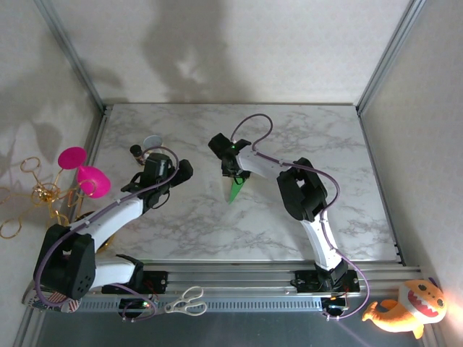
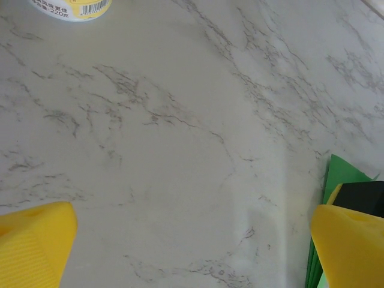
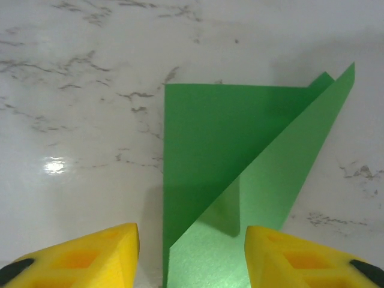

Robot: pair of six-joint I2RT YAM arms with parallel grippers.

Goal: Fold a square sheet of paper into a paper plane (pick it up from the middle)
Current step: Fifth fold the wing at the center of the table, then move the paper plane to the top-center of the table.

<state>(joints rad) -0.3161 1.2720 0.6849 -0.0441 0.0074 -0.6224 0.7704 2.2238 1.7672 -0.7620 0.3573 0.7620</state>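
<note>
Looks like a robotics lab bench: two arms [image 1: 116, 213] bolted to an aluminium rail [image 1: 231, 278], marble-look tabletop [image 1: 210, 231] fenced by metal posts [image 1: 72, 54], scissors [image 1: 184, 301] lying much nearer the rail than the left gripper [image 1: 179, 172]

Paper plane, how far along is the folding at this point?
Done: the green paper is already folded into a pointed shape with overlapping flaps, lying on the marble table. In hand: nothing; the right end effector is closing over it and the left end effector is open beside it. Left: probably final folds such as wings, though that's a guess.
</note>
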